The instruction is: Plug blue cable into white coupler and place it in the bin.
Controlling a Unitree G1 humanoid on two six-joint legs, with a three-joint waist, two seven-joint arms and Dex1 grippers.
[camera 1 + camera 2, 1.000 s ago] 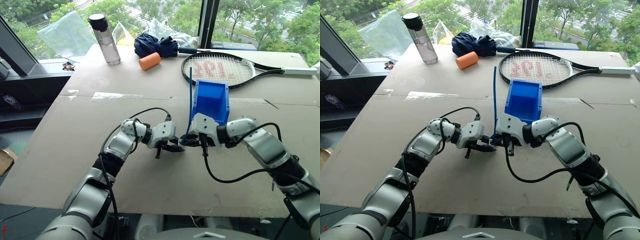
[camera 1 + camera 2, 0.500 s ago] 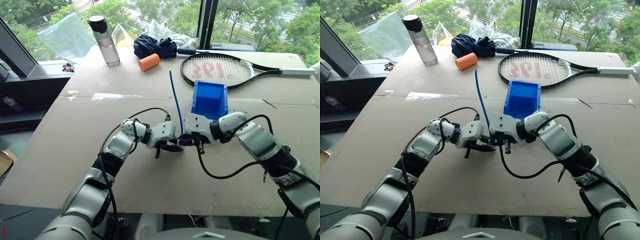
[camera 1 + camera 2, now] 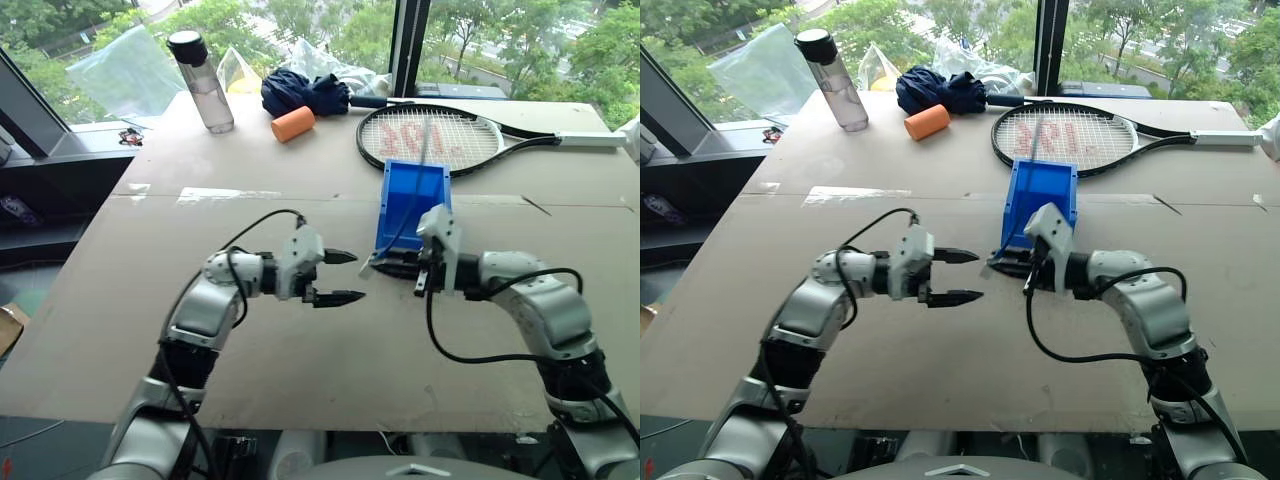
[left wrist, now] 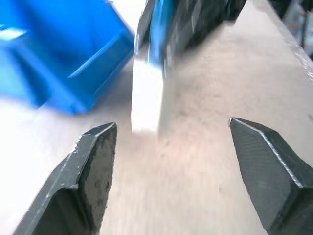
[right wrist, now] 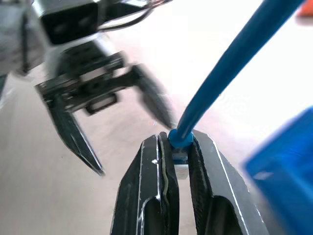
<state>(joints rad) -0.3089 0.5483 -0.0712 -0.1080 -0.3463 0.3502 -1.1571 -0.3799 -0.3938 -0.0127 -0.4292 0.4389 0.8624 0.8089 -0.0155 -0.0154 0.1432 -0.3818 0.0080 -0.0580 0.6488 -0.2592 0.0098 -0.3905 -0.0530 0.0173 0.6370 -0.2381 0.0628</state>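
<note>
Now both claws level, tips facing, left claw (image 3: pixel 345 277) agape

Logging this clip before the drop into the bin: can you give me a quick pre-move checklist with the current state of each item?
1. Right tool shut on the thin bright-blue cable at its plug end: ok.
2. Small white rectangular coupler hanging from the cable's end: ok.
3. Plug fully seated in the coupler: cannot tell.
4. Left tool open and apart from the coupler: ok.
5. Boxy bright-blue plastic bin upright on the brown cardboard tabletop, just behind the right tool: ok.
6. Cable and coupler already in the bin: not ok, both are held in front of it.
</note>
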